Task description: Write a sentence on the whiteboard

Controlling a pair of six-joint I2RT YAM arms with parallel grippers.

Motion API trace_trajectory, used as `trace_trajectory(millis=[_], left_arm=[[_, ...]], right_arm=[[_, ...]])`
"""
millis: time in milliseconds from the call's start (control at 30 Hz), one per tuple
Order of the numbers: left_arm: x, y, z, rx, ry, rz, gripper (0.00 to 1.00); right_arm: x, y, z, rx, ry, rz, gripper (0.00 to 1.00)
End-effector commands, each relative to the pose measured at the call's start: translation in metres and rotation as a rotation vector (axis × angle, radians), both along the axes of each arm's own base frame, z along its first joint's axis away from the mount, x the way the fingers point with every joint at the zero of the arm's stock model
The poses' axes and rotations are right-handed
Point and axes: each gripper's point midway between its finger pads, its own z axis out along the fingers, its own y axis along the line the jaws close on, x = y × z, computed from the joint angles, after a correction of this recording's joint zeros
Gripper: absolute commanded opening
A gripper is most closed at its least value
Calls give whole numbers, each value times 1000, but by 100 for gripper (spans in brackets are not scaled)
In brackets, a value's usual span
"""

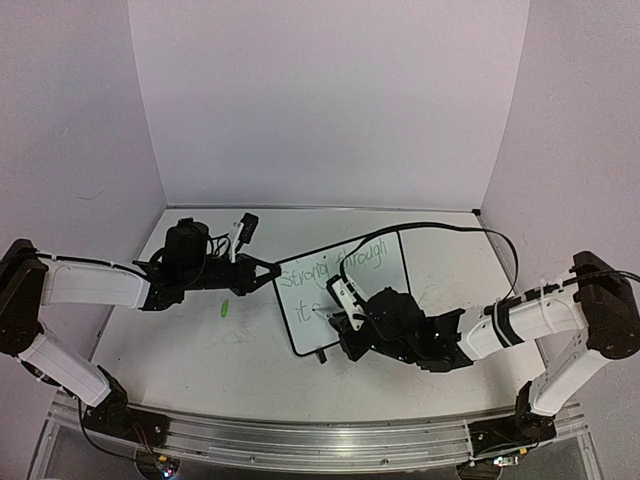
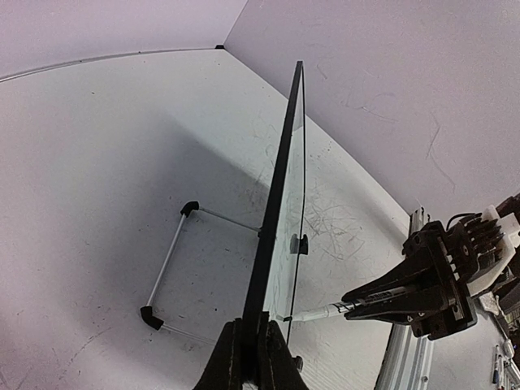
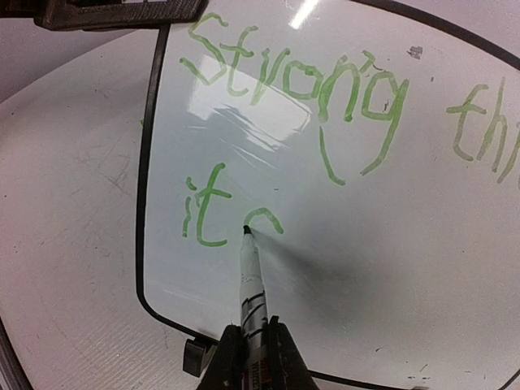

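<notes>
Whiteboard [image 1: 380, 280], glossy, black-framed, clenched in left hand [image 1: 263, 272]; slim white marker [image 3: 250, 276] clenched in right hand [image 3: 253, 340].

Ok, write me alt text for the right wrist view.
The right gripper holds a marker with its tip on the whiteboard, at a part-drawn green letter after "it". Above, green handwriting reads "Strong" and the start of another word, cut off at the right edge. A scuffed white table shows beyond the board's black frame.
</notes>
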Motion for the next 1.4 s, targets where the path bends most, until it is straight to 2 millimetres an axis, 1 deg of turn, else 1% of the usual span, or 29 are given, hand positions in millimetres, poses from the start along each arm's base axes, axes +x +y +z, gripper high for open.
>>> trace_trajectory(millis=[0,467,867,1100,1367], left_arm=[[12,16,-32,123,25,80,0],[13,15,-34,126,28,77,0],[12,15,-33,124,26,77,0],[11,15,-33,122,27,72,0],[10,15,-34,124,28,70,0]], right_arm=[[6,-11,-2,-16,-9,-50,0],[3,-19,-11,-39,7,-56,0],[14,-28,1,-8,-19,-120,0],[23,-25,12,21,-38,-134,0],[25,-20,12,23,-39,-122,0]])
